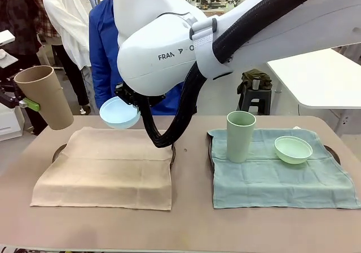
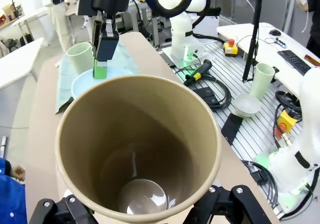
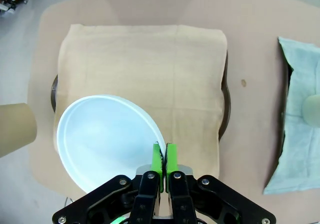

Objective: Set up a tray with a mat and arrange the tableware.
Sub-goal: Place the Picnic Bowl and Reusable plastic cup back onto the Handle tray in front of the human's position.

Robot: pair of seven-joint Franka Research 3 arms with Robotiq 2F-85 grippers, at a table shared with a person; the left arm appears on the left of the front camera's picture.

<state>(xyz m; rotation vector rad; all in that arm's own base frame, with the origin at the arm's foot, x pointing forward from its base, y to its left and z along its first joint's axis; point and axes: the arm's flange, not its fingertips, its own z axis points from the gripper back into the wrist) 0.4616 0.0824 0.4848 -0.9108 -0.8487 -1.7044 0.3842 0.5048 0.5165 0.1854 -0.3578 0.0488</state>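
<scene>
The right gripper pinches the blue bowl by its thin rim above the tan mat; it could slip. The left gripper, spread wide, holds the tan cup tilted beside it; they might collide.

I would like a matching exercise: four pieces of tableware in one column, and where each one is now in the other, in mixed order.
Things:
1. tan cup
2. light blue bowl
3. pale green cup
4. pale green bowl

Places:
A. upright on the green mat
B. held in the left tool
C. right part of the green mat
D. rim pinched by the right tool, above the tan mat

Pairs: 1-B, 2-D, 3-A, 4-C
</scene>
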